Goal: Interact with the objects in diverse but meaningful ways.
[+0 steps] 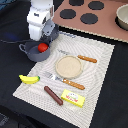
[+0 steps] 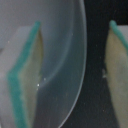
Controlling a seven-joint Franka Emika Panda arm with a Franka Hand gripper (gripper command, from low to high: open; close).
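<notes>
Likely lab tabletop, toy stove (image 1: 86,15), placemat (image 1: 95,75), robot arm (image 1: 39,21)

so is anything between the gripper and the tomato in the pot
Nothing visible does. The gripper hangs open astride the grey pot rim, beside the red tomato, which lies uncovered inside.

Single white arm (image 1: 40,20) enters from the top of the exterior view, at that view's left. Wrist section pitched downward, bulky white housing stacked over a darker gripper body. Gripper (image 1: 46,36) sits low, directly over the grey two-handled pot (image 1: 37,50), at the rim on the far side from the camera; fingertips are masked by the housing in this view. Wrist view: both fingers (image 2: 22,75) visible, pale pads with teal edging, standing well apart. The pot's curved rim passes between them; neither pad touches it. Nothing gripped.
</notes>
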